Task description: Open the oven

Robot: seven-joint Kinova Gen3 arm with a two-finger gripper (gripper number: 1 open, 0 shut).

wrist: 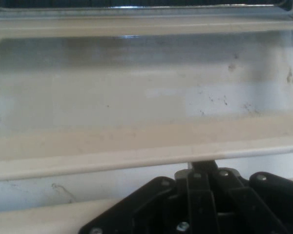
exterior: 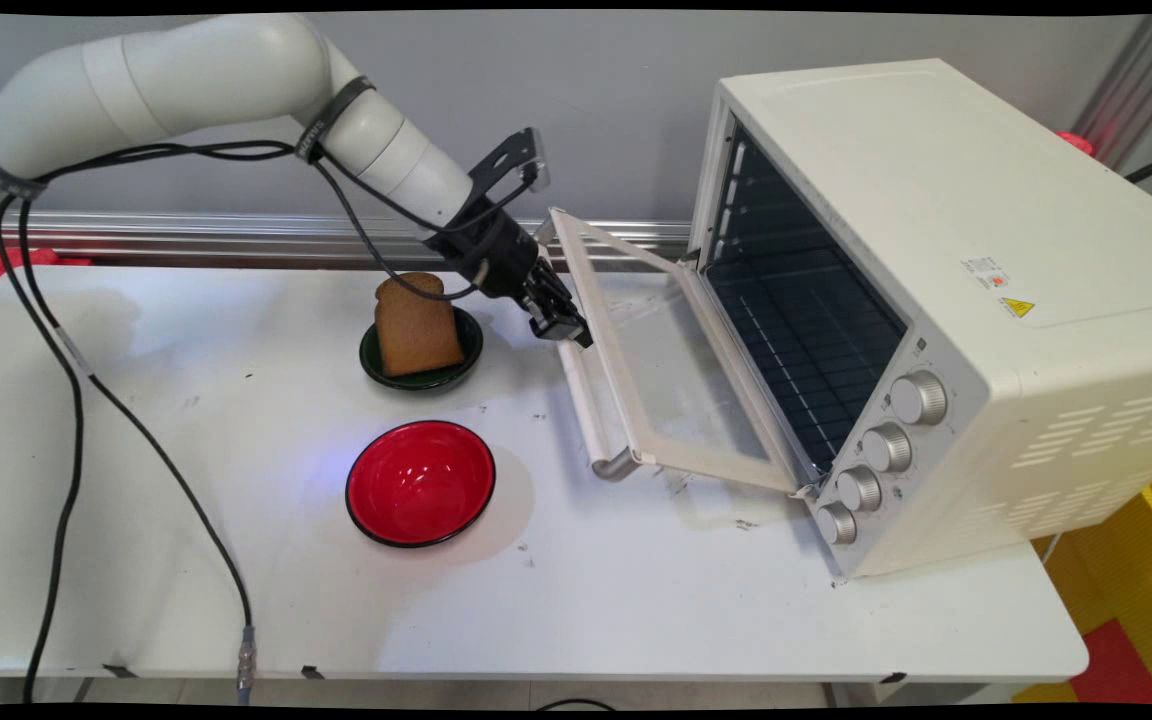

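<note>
Gripper is pressing up against the middle of the handle on the oven door, with the arm reaching down at a slant. In the hand view the handle is running straight across just ahead of the black linkage and the door's glass is showing beyond it; the gripper is shut, not clamped on the bar.

The door is hanging open, dropped almost flat but tilting slightly up toward its handle edge, which is likely why the gripper is sitting at that height and not on the table. Beyond the door, the oven mouth is facing the gripper, showing a wire rack and nothing on it that I can make out.

Just behind the gripper, on the arm's side, a slice of bread is leaning upright in a green bowl; the rim seems to be propping it. Further off on that side and nearer the table's front, a red bowl is sitting with nothing in it.

Counting: one oven, one door, one handle, four knobs in a row down the oven front, two bowls, one bread slice
</note>
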